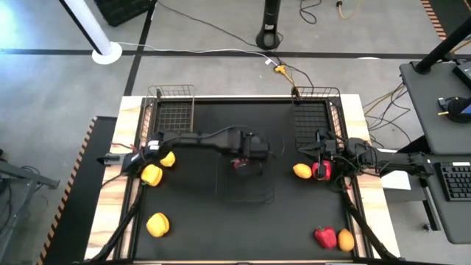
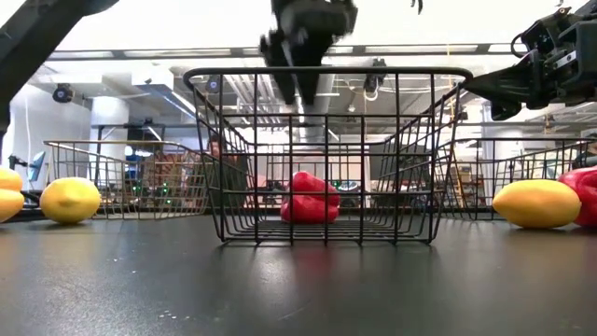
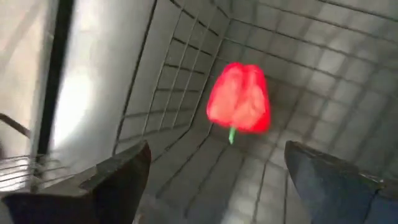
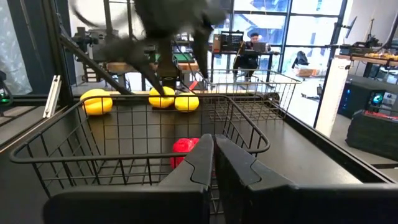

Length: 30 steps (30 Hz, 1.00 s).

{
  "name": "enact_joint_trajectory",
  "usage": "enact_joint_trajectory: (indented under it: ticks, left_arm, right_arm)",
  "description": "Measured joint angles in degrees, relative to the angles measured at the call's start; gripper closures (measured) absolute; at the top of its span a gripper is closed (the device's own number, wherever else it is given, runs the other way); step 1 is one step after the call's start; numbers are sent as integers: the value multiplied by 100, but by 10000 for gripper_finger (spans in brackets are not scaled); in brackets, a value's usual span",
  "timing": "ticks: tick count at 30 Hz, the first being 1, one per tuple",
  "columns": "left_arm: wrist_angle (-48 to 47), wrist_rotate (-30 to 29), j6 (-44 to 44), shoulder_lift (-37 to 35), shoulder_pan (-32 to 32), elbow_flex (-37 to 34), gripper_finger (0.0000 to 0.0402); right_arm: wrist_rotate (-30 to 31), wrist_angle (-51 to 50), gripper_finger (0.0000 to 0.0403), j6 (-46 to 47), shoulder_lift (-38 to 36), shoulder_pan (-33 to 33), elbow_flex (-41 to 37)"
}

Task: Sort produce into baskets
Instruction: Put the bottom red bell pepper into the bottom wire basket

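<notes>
two end effectors are in play. the left end effector (image 1: 245,159) hangs over the dark middle basket (image 2: 326,159) at the centre of the bench (image 1: 206,228), its fingers (image 3: 118,180) spread wide with nothing between them. below it a red bell pepper (image 3: 239,98) lies on the basket floor, clear of both fingers. the right end effector (image 1: 322,156) hovers at the right side of the bench, fingers pressed together and holding nothing, just above a second red pepper (image 1: 321,171) and an orange-yellow fruit (image 1: 302,171) that sit touching each other. at the far left stands a copper wire basket (image 1: 173,110); at the far right a dark wire basket (image 1: 313,118). three yellow pieces (image 1: 151,174) lie along the left side. near the right front corner another red pepper (image 1: 324,237) rests beside an orange fruit (image 1: 345,239). a person (image 4: 249,53) sits in the room beyond.
</notes>
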Motion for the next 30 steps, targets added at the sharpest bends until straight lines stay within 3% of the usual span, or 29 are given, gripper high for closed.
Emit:
enact_joint_trajectory:
  ticks: [6,16,23,27,30]
  left_arm:
    - [133,-207,11,-539,-1038,-141,51]
    - [881,-2038,-531,-891,-2951,-646,51]
    - [901,-2257,-1740,-1120,-3325,-1948,51]
    - [888,-2257,-2727,-1414,-3489,-2913,51]
    - [907,-2351,-3232,-1790,-3653,-3545,51]
  right_arm:
    - [-6,0,393,0,-2,1,0]
    - [31,1,393,-2,-2,1,0]
    - [28,330,393,-11,0,-7,0]
    - [19,721,393,1123,-2,1,2]
    - [227,1114,393,1432,44,-6,2]
